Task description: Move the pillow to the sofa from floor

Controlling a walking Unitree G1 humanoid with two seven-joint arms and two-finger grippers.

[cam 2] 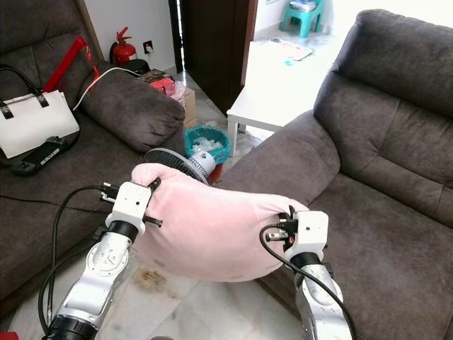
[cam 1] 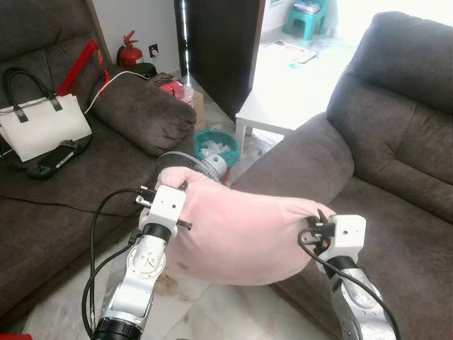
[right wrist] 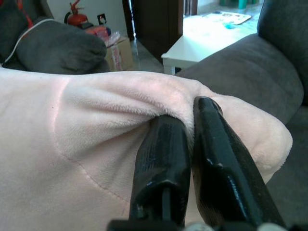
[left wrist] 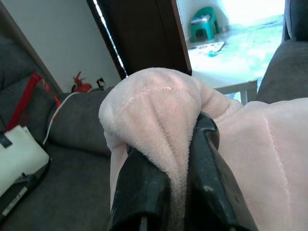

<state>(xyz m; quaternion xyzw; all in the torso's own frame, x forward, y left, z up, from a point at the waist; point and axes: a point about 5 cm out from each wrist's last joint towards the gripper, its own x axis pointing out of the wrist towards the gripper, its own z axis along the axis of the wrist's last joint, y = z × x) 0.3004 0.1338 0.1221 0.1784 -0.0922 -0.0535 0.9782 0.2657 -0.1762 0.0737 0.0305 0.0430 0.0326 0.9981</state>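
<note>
Head stereo downward; wrist views close

The pillow (cam 1: 241, 237) hangs between the two grippers, above the floor (cam 1: 205, 312): left gripper (left wrist: 180, 159) pinches its left end, right gripper (right wrist: 190, 139) its right end (fingers closed on a fold each). Sofa (cam 1: 396, 163) lies just right of the right gripper and beyond it, its armrest behind the pillow. A fan (cam 1: 195, 164) sits just beyond the left gripper, w/ a basket (cam 1: 216, 145) behind that. Far left of the left gripper, a second couch (cam 1: 64, 184) carries a handbag (cam 1: 42, 124). Table (cam 1: 283, 106) stands farther back, approx. btwn both couches.
</note>
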